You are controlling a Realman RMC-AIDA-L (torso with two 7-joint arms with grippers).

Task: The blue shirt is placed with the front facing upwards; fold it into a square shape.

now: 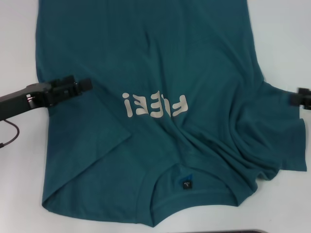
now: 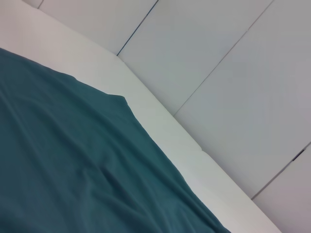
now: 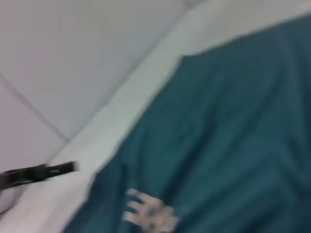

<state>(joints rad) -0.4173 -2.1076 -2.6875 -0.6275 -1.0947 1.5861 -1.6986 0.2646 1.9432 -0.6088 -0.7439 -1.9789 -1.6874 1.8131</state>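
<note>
On the white table point(image 1: 286, 29) the blue shirt point(image 1: 160, 63) lay spread, collar nearest the robot. The left gripper point(image 1: 82, 85) hung over its left edge, the right gripper point(image 1: 303, 97) beside its rumpled right sleeve; both were open. Those wrinkles risked a crooked fold. The pale lettering point(image 1: 154, 105) read upside down, possibly "FGEEI"; the neck label point(image 1: 187, 184) was illegible.

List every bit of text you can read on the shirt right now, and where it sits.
"FUEEi" is my best reading of the pale block lettering on the chest of the blue shirt; it appears upside down from the head view.
Small black neck label: has print, too small to read.
Right wrist view: the lettering is blurred and unreadable.
</note>
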